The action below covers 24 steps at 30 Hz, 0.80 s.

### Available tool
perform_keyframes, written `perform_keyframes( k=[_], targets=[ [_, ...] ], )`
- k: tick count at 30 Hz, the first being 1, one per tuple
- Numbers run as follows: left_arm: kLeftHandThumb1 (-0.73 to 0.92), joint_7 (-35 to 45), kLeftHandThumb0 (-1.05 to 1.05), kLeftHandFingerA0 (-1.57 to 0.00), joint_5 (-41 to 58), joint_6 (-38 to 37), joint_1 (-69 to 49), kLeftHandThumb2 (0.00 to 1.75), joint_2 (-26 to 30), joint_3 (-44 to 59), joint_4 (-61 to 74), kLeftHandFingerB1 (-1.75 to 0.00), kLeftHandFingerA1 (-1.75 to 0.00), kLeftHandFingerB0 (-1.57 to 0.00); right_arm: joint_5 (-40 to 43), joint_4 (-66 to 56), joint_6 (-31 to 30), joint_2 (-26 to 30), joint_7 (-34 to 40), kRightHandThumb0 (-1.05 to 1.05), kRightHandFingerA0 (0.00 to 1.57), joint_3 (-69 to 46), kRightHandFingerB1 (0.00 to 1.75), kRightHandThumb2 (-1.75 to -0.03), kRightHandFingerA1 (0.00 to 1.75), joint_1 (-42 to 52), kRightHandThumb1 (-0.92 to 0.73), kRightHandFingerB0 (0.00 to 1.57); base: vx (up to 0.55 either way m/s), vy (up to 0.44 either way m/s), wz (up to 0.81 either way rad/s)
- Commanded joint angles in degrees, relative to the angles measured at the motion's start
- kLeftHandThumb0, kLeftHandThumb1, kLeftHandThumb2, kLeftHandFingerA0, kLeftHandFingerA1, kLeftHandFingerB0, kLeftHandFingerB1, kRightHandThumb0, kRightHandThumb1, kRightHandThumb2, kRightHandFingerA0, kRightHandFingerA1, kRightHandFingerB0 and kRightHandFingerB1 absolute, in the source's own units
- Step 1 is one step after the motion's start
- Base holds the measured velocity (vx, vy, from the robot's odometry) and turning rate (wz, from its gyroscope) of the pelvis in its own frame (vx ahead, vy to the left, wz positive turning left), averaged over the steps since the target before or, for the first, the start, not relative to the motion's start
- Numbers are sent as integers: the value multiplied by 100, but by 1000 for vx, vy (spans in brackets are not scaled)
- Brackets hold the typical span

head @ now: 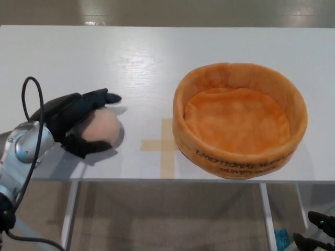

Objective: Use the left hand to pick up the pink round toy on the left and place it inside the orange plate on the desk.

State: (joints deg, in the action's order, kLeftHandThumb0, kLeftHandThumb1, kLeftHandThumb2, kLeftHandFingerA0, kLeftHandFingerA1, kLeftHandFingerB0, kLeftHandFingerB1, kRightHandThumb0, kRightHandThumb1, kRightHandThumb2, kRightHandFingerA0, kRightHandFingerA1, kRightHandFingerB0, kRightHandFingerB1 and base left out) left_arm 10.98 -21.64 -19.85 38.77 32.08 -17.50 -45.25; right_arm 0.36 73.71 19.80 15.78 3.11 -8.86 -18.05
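Note:
The pink round toy rests on the white desk near its left front edge. My left hand is around it from the left, fingers over its top and thumb pressed against its near side, and the hand is still closing on the toy. Most of the toy's left half is hidden by the hand. The orange plush plate, round with a high soft rim, sits to the right and holds nothing. Only a small part of my right hand shows, low at the bottom right below the desk edge.
A tan tape cross marks the desk between the toy and the plate. The desk's front edge runs just below the toy and plate. Metal desk legs and the floor show underneath.

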Motion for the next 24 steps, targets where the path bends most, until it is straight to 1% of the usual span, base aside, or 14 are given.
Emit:
perform_keyframes(
  k=[1, 2, 3, 4, 5, 7, 9, 12, 16, 18, 19, 22, 23, 24],
  targets=[
    [86, -96, -24, -95, -14, -90, -75, 66, -170, 91, -111, -116, -125, -70, -46, 31, -73, -18, -59, -30, 49, -7, 38, -58, 39, 12, -58, 41, 0, 0, 0],
    [86, -148, -24, -95, -34, -99, -72, 66, -182, 110, -103, -116, -125, -70, -42, 33, -86, -19, -54, -30, 49, -11, 38, -58, 39, -3, -58, 41, 0, 0, 0],
    [87, -218, -28, -82, -73, -145, -66, 65, -178, 106, -95, -123, -146, -61, -29, 32, -78, -23, -65, -29, 50, -23, 38, -58, 39, -10, -59, 41, 0, 0, 0],
    [87, -307, -28, -82, -126, -204, -58, 65, -175, 104, -86, -123, -146, -61, -12, 31, -67, -28, -79, -29, 50, -38, 38, -58, 39, -20, -59, 41, 0, 0, 0],
    [88, -320, -27, -62, -40, -355, -65, 62, -199, 167, -75, -136, -165, -54, -45, 23, -59, -17, -56, -30, 50, -12, 39, -58, 39, -26, -58, 43, 0, 0, 0],
    [86, -315, -24, -60, -2, -416, -77, 60, -206, 201, -50, -135, -164, -55, -52, 23, -57, -15, -57, -30, 49, -10, 40, -58, 40, -29, -58, 43, 0, 0, 0],
    [85, -306, -25, -63, -9, -424, -94, 62, -200, 217, -6, -133, -164, -56, -37, 25, -60, -20, -86, -31, 48, -23, 40, -58, 39, -29, -59, 43, 0, 0, 0],
    [85, -301, -24, -61, -7, -478, -97, 61, -205, 234, 7, -131, -162, -57, -46, 22, -56, -17, -83, -31, 49, -16, 41, -58, 40, -19, -58, 45, 0, 0, 0],
    [84, -306, -27, -68, 13, -495, -58, 65, -241, 304, 23, -129, -160, -59, -24, 19, -94, -11, -117, -30, 49, -34, 41, -58, 40, -52, -59, 45, 0, 0, 0],
    [84, -300, -27, -68, 8, -494, -54, 65, -245, 325, 46, -129, -160, -59, -16, 20, -113, -8, -122, -30, 49, -42, 41, -58, 40, -65, -59, 45, 0, 0, 0],
    [82, -306, -25, -74, -9, -463, -29, 64, -234, 343, 124, -121, -148, -63, -32, 19, -101, -3, -95, -31, 51, -35, 41, -57, 40, -62, -58, 46, 0, 0, 0],
    [81, -327, -25, -71, -29, -474, 8, 64, -229, 355, 144, -120, -148, -64, -42, 19, -100, 1, -79, -31, 51, -33, 41, -58, 40, -68, -58, 47, 0, 0, 0],
    [80, -366, -24, -67, -44, -506, 110, 63, -208, 390, 170, -122, -155, -63, -36, 22, -120, -3, -70, -29, 51, -40, 41, -57, 40, -84, -58, 47, 0, 0, 0],
    [80, -382, -24, -67, -46, -514, 170, 63, -193, 414, 197, -122, -155, -63, -31, 23, -132, -7, -67, -29, 51, -45, 41, -57, 40, -91, -58, 47, 0, 0, 0]
  ],
)
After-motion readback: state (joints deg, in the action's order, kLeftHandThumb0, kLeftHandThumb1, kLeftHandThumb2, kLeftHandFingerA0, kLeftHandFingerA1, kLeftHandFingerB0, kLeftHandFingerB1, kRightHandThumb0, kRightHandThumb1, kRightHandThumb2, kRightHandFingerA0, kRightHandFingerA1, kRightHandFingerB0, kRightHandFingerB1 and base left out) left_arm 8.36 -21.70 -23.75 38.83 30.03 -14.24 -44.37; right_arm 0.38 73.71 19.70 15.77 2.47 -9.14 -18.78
